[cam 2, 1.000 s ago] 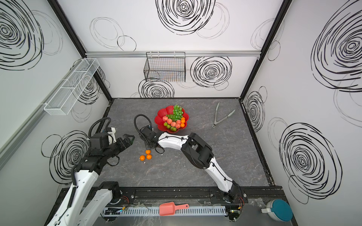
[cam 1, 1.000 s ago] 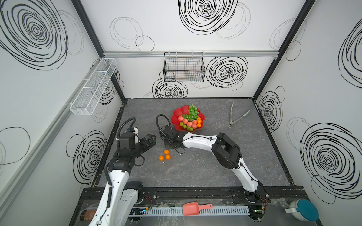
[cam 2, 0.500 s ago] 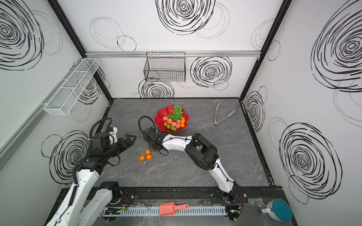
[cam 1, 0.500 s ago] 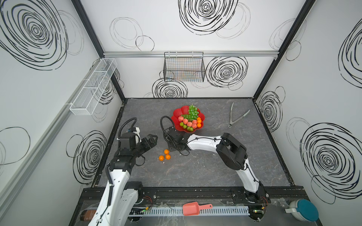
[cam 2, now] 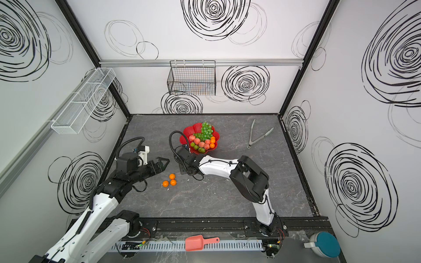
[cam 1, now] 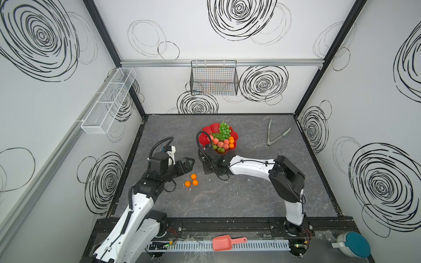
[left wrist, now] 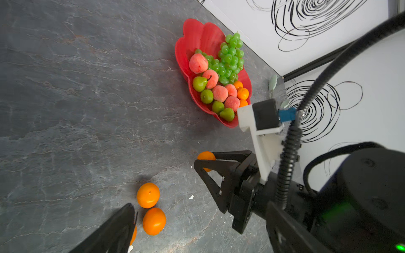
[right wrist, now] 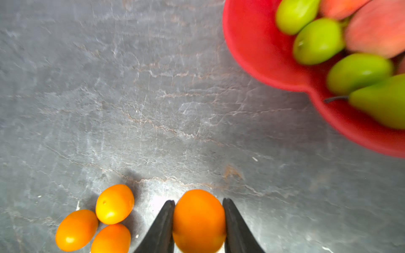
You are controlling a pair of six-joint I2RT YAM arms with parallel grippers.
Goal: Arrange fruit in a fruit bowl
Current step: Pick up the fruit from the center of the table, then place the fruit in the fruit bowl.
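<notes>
Under both grippers lies the grey table (cam 1: 250, 200). Just beyond the right gripper (right wrist: 198, 200) sits the red fruit bowl (right wrist: 252, 54), holding grapes (left wrist: 230, 57), peaches (left wrist: 198, 63) and pears (left wrist: 199, 83). That gripper pinches one tangerine (right wrist: 199, 221) between its jaws. The left gripper (cam 1: 191, 164) stands wide, with three loose tangerines (cam 1: 192, 180) just beside its tips.

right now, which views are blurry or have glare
Right wrist view: fruit bowl and pears smeared by blur, gripped tangerine sharper, a bright glare patch on the table next to it. Left wrist view: grapes crisp, no glare. In both top views: sharp, evenly lit, soft shadows.
</notes>
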